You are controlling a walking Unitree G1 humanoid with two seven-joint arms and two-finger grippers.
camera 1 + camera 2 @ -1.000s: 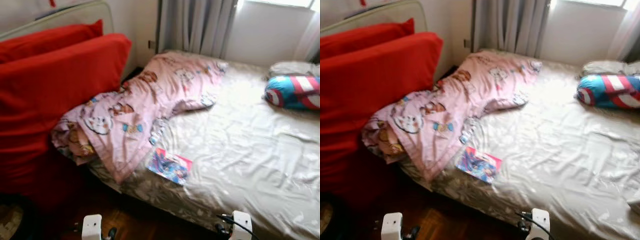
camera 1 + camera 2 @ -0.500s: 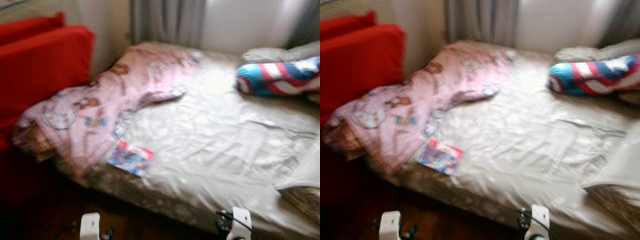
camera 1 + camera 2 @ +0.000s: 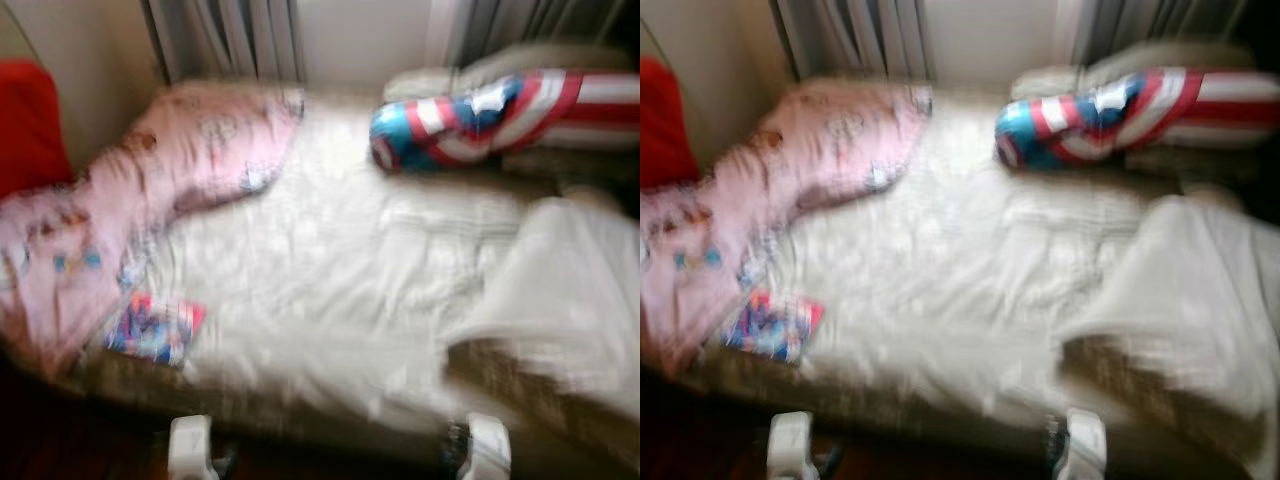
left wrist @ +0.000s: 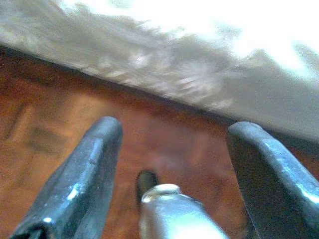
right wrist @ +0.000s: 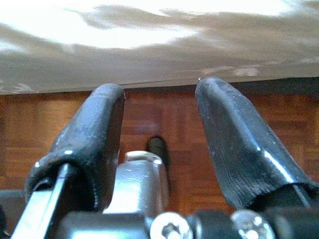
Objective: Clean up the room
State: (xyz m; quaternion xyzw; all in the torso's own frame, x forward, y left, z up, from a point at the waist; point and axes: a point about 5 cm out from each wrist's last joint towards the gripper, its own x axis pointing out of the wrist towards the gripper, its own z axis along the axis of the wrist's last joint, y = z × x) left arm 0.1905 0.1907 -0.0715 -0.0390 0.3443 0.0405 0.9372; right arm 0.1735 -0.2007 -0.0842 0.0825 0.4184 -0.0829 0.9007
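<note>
Camera swung right, blurred; rumpled cream sheet (image 3: 330,290), pink blanket (image 3: 150,190). Left gripper (image 4: 172,149), right gripper (image 5: 159,119) fingers spread, empty.

Mid-bed sheet (image 3: 330,260) open — blanket (image 3: 120,210), bolster (image 3: 470,120) flank.

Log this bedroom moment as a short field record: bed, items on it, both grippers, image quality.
bed: pale cream sheet, rumpled
blanket: pink cartoon-print blanket, heaped along the robot's left side of the bed
book: small colourful picture book, near the bed's front edge, beside the blanket
pillow: red, white and blue striped bolster pillow, far side
left gripper: open, over wooden floor
right gripper: open, empty
image quality: head views blurred
</note>
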